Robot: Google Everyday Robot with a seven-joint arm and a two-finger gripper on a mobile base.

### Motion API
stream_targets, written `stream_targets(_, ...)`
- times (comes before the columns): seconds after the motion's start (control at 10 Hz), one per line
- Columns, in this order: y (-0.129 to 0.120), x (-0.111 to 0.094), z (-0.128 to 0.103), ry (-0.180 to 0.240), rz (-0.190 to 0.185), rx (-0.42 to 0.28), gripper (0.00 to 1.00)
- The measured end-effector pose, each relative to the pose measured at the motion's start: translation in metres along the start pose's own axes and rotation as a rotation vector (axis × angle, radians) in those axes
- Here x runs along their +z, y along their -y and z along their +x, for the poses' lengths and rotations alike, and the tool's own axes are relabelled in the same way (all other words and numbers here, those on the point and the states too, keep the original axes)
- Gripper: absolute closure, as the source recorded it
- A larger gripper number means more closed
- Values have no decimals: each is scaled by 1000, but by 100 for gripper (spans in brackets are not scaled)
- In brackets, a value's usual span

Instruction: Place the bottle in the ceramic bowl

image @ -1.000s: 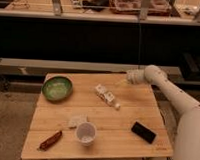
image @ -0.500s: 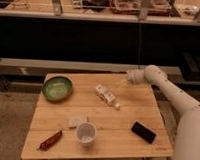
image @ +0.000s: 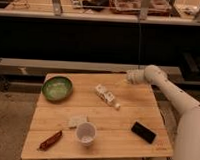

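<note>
Robot gripper (image: 129,76) poised over the wooden table's (image: 132,109) far edge, bottle (image: 106,96) not yet picked up.
The bottle lies mid-table, apart from the green bowl (image: 57,88) at left, so grasping likely comes first; whether the gripper is open cannot be told.

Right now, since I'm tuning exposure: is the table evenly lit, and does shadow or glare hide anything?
Camera view: warm, fairly even light on the table; no glare on the ceramic bowl or the bottle; the gripper, above the table's far right edge, reads pale against the dark band behind, where shadow hides detail.
</note>
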Motion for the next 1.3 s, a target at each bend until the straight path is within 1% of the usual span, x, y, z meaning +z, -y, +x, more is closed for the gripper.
stream_targets(0.1, 1, -2, 0, 2, 1, -3, 20)
stream_targets(0.3, 19, -19, 2, 17, 30, -47, 20)
stream_targets(0.4, 41, -35, -2, 34, 66, -78, 20)
stream_targets(0.5, 57, -47, -9, 47, 85, -95, 20)
stream_targets(0.6, 69, -57, -15, 57, 94, -105, 20)
stream_targets(0.7, 81, -60, -21, 62, 99, -111, 20)
stream_targets(0.8, 96, -59, -25, 60, 104, -108, 20)
stream_targets(0.9, 106, -56, -26, 57, 106, -106, 20)
stream_targets(1.0, 118, -50, -27, 49, 102, -108, 20)
stream_targets(1.2, 138, -28, -25, 29, 86, -122, 20)
stream_targets(1.3, 143, -20, -26, 23, 78, -125, 20)
